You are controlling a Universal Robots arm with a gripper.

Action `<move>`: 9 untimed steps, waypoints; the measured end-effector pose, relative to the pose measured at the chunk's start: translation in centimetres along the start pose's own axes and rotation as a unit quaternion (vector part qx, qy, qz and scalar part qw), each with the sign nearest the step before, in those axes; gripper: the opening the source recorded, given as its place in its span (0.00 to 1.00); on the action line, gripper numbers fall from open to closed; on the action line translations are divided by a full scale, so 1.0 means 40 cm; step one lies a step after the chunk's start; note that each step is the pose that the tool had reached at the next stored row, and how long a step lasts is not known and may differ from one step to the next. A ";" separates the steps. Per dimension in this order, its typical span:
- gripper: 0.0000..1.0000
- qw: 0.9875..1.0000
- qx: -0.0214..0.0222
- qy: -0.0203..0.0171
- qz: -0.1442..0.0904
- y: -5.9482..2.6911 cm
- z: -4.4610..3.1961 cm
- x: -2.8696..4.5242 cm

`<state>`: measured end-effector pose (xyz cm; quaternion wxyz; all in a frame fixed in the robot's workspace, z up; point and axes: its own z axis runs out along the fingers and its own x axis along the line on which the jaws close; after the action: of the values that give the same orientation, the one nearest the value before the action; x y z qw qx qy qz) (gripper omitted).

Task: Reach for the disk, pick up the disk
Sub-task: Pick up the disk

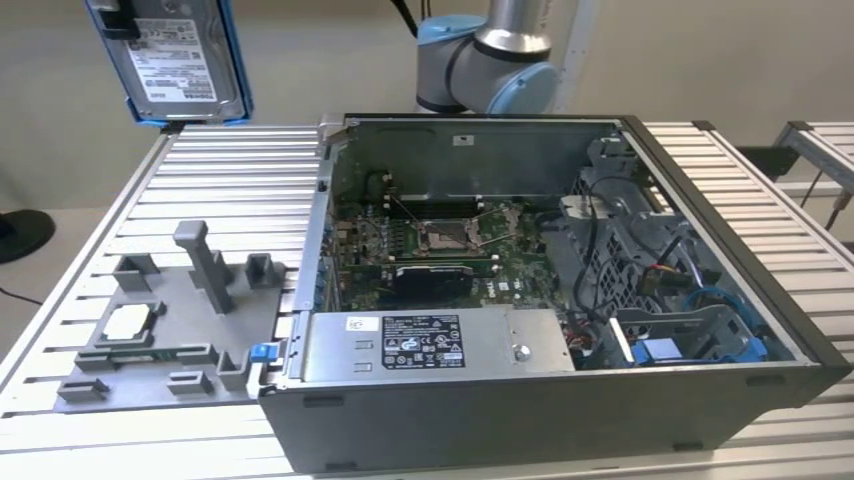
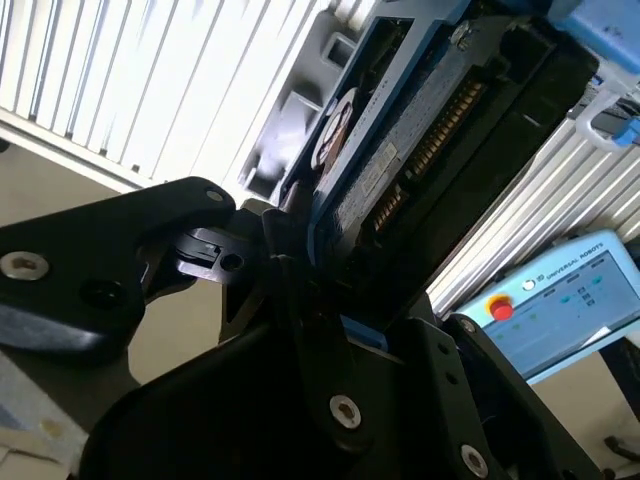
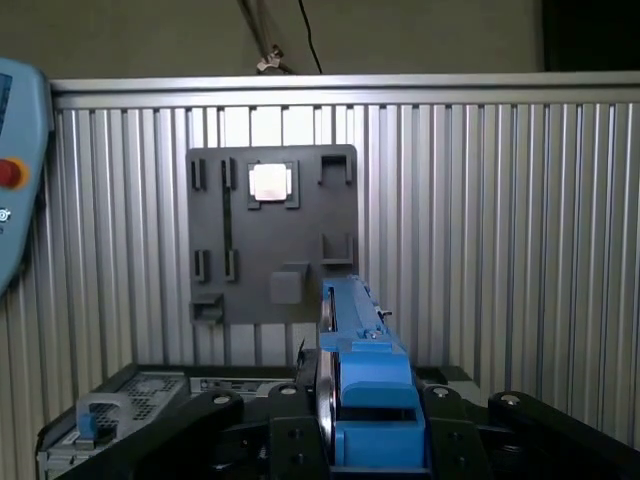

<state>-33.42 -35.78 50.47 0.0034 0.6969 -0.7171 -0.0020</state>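
Gripper: my gripper (image 3: 368, 440) is clamped on the disk (image 1: 178, 60). The jaws pinch its two flat faces. In the first wrist view a black finger (image 3: 288, 438) sits tight against each side.
Disk: a flat grey metal drive with a white label and blue rails along its edges. It hangs upright, with the label face turned toward the exterior view.
Disk position: it is in the air and touches nothing but my fingers. It is above the far corner of the table (image 1: 227, 170) on the exterior view's left, well apart from the case (image 1: 534, 420).
Disk in the wrist views: in the first it is seen edge-on, with a blue rail toward the camera. The second wrist view shows a row of connector pins along one end.
Table: ribbed aluminium slats.
Case: an open computer case lying on the table, with the motherboard and cables exposed.
Plate (image 1: 167, 300): a grey fixture plate with pegs and pockets. It lies flat on the table just beside the case, on the exterior view's left.
Chip (image 1: 130, 320): small, with a white top, seated in a pocket of the plate.
Arm (image 1: 487, 60): a grey and blue joint, standing behind the case.
Pendant (image 2: 560, 300): light blue with a red button, beyond the table's edge.
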 end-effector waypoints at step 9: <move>0.00 1.000 -0.001 0.000 0.000 -0.067 -0.001 -0.002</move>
<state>-30.73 -35.78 50.48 0.0044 0.6969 -0.7171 -0.0029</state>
